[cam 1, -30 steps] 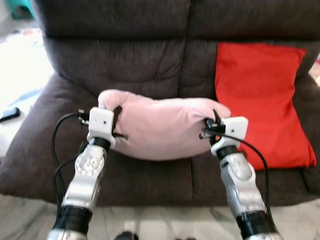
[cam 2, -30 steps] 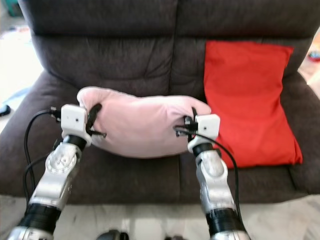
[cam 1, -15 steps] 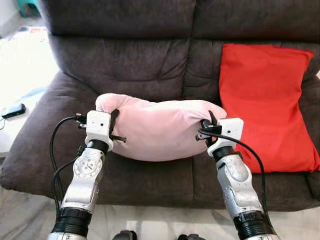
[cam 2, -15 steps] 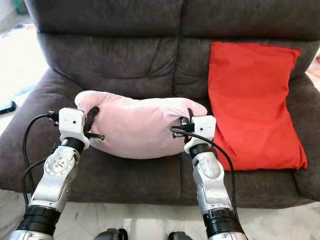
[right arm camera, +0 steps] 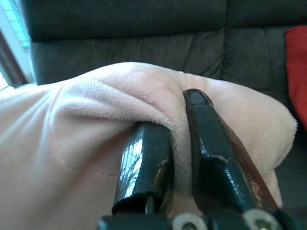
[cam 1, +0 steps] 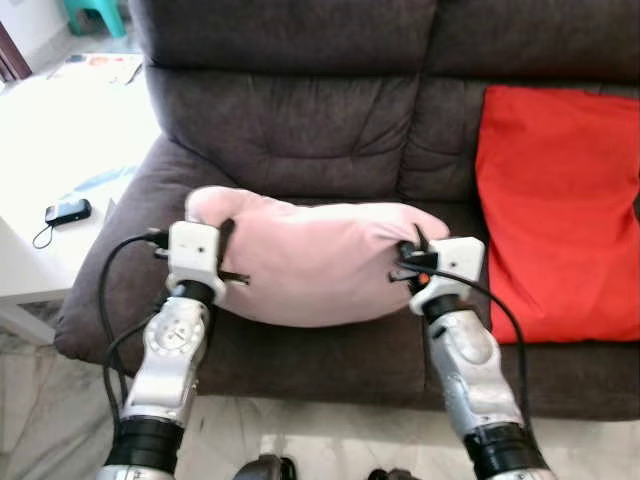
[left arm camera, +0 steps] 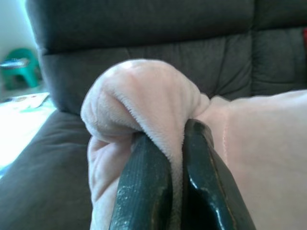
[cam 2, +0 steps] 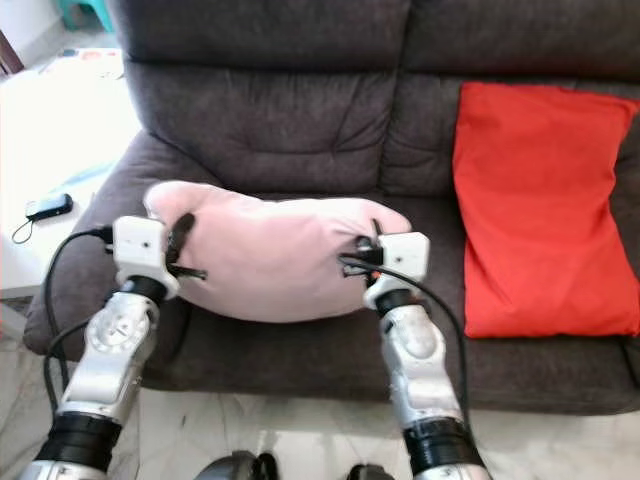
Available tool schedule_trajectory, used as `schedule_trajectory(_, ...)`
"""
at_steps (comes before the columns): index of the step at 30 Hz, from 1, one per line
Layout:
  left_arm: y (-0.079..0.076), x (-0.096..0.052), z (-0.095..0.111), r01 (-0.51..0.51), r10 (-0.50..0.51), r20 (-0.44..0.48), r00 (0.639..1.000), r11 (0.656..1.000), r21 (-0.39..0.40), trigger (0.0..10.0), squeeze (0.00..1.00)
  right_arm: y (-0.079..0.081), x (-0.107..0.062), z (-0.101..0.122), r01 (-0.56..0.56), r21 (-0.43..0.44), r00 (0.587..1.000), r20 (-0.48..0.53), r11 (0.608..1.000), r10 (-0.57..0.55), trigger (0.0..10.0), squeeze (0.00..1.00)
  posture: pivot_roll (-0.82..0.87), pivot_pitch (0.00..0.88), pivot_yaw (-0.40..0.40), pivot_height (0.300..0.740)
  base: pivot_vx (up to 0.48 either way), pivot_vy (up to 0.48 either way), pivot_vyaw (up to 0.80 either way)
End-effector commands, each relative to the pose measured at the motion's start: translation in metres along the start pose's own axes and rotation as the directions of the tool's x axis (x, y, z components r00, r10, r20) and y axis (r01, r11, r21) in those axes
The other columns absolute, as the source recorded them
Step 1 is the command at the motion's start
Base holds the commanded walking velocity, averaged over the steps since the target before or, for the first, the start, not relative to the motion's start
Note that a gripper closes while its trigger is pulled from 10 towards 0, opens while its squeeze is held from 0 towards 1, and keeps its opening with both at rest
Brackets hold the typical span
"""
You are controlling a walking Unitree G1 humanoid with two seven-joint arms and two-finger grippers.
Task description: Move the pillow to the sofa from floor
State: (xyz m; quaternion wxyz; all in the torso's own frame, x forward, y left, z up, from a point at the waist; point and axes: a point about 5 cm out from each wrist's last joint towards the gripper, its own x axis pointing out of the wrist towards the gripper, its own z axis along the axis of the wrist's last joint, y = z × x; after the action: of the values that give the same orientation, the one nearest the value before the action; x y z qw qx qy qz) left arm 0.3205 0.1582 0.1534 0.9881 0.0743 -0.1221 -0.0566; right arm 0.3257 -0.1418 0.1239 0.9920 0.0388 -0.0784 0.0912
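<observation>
A soft pink pillow [cam 1: 315, 260] hangs between my two arms, over the front of the dark brown sofa's seat [cam 1: 290, 150]. My left gripper [cam 1: 225, 240] is shut on the pillow's left end, where a fold of pink fabric [left arm camera: 158, 110] is pinched between the black fingers [left arm camera: 144, 187]. On the pillow's right end my right gripper [cam 1: 412, 250] is shut the same way, its fingers [right arm camera: 144, 167] squeezing a bunched fold. The pillow sags in the middle.
A red cushion [cam 1: 560, 210] leans on the sofa's right half. A white low table [cam 1: 50, 160] stands at the left with a small black device [cam 1: 67, 211] on it. Pale marble floor [cam 1: 330, 440] runs under my arms. A green stool [cam 1: 95, 15] is far back left.
The camera has shifted, so the sofa and red cushion sit further right and the white table shows more. Both grippers keep their hold on the pillow.
</observation>
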Motion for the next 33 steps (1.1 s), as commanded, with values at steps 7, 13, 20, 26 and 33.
schedule_trajectory(7,0.009,0.001,0.006,-0.028,0.028,0.027,0.999,1.0,0.012,10.0,0.0,0.008,0.005,0.015,-0.019,0.0,0.997,0.079,1.0,0.019,10.0,0.0,0.1,0.169,-0.008,0.74,0.0,0.428,-0.07)
schedule_trajectory(13,0.003,0.001,0.008,0.013,-0.014,0.042,0.999,1.0,0.01,10.0,0.0,0.009,0.006,0.014,-0.017,-0.002,0.997,0.08,1.0,0.017,10.0,0.0,0.1,0.17,-0.008,0.74,0.0,0.223,0.0)
schedule_trajectory(20,-0.002,0.0,0.006,0.03,-0.03,0.037,0.999,1.0,-0.001,10.0,0.0,0.007,0.006,0.013,-0.012,-0.006,0.997,0.075,1.0,0.013,10.0,0.0,0.1,0.17,-0.008,0.74,0.0,0.0,0.0)
schedule_trajectory(26,-0.002,0.0,0.006,0.037,-0.037,0.035,0.999,0.999,-0.002,10.0,0.0,0.008,0.006,0.012,-0.014,-0.005,0.997,0.074,1.0,0.014,10.0,0.0,0.1,0.17,-0.008,0.74,0.0,0.0,0.0)
schedule_trajectory(33,-0.002,0.0,0.006,0.03,-0.03,0.032,0.999,1.0,-0.005,10.0,0.0,0.01,0.006,0.012,-0.023,-0.005,0.997,0.074,1.0,0.024,10.0,0.0,0.1,0.171,-0.008,0.74,0.0,0.0,0.0)
